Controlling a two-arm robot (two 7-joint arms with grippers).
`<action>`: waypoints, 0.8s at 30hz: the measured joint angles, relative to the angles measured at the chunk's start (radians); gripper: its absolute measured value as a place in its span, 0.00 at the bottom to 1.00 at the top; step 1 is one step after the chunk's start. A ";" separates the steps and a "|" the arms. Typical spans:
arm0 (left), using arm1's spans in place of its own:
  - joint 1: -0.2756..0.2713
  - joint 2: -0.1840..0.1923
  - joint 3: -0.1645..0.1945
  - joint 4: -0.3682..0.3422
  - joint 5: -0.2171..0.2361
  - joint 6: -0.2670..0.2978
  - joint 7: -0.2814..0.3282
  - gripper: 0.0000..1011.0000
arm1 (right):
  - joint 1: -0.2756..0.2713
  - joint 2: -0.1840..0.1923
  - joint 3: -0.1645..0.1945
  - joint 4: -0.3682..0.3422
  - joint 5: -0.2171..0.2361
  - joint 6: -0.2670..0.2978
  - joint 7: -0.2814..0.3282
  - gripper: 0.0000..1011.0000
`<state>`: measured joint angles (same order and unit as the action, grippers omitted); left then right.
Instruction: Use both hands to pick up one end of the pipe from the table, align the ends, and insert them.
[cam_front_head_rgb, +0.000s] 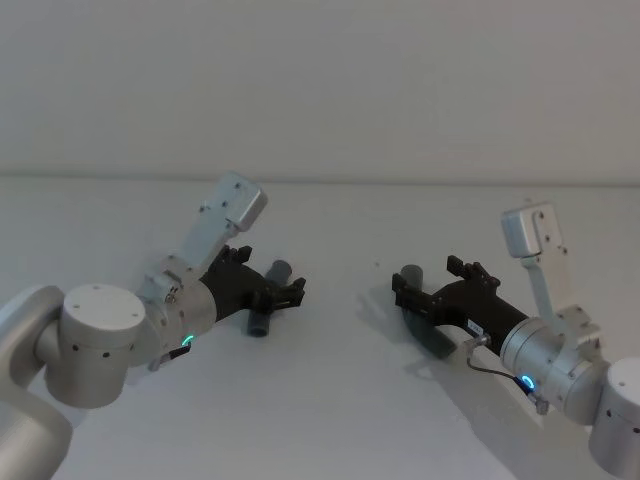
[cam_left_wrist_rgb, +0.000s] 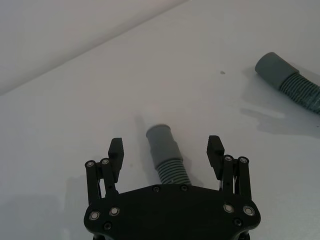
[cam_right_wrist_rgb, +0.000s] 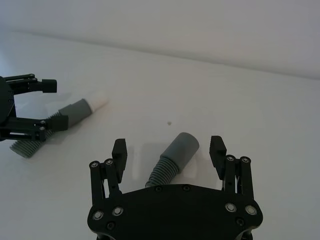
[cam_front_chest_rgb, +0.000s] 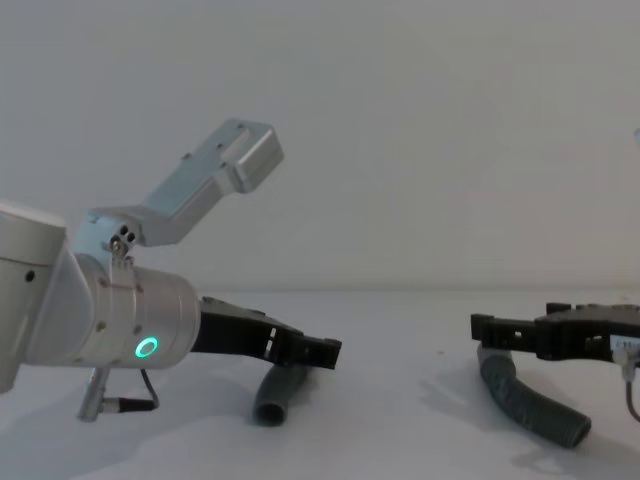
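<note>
Left tool (cam_left_wrist_rgb: 165, 147) is sitting wide open and holding nothing. Its fingers (cam_left_wrist_rgb: 116, 150) are straddling the short hose piece (cam_left_wrist_rgb: 172, 172) with a gap on each side. It's hovering low over the corrugated run just behind the stepped cuff (cam_left_wrist_rgb: 161, 142), which is poking out ahead of the fingertips. In the right wrist view that end is showing a narrower white tip (cam_right_wrist_rgb: 98, 102).

Right tool (cam_right_wrist_rgb: 168, 147) is doing the same: fully spread, empty, fingers either side of the long hose piece (cam_right_wrist_rgb: 162, 172) without touching it. Its plain grey cuff (cam_right_wrist_rgb: 182, 147) is lying just ahead of the fingertips.

Both pieces are lying flat on the desk (cam_front_head_rgb: 330, 400), well apart. The cuffed ends are both angling in toward the middle and aren't lined up. Neither piece is lifted yet, so I'm reading this as the grasp step, early in the task.

Handling, my read:
- **Weight and flex:** both pieces are looking light and springy. The ribbed run will be flexing and the free tail drooping once it's off the desk, so gripping far back means a floppy, badly aimed end.
- **Cuffs:** they're looking smooth and stiff, probably a bit slippery.
- **Where to grip:** I'd be closing right at the cuff/rib junction. The first ribs are giving the pads something to key on, and the tip is left free for insertion.
- **Force:** moderate squeeze only. Crushing the plain cuff out of round would be hurting the fit.
</note>
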<state>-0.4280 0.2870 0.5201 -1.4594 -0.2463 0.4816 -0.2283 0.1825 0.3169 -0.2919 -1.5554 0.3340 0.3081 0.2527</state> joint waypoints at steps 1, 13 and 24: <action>-0.002 -0.001 0.001 0.002 0.001 0.000 -0.002 0.99 | 0.000 0.001 -0.001 0.001 -0.001 0.001 0.001 0.99; 0.004 -0.012 0.002 0.016 0.012 0.016 -0.004 0.99 | 0.000 0.009 -0.011 0.010 -0.008 0.014 0.013 0.99; 0.021 -0.018 -0.005 0.014 0.020 0.028 0.003 0.99 | 0.005 0.024 -0.028 0.014 -0.024 0.020 0.033 0.99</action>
<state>-0.4074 0.2686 0.5153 -1.4451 -0.2263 0.5094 -0.2253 0.1871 0.3405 -0.3199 -1.5417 0.3099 0.3283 0.2861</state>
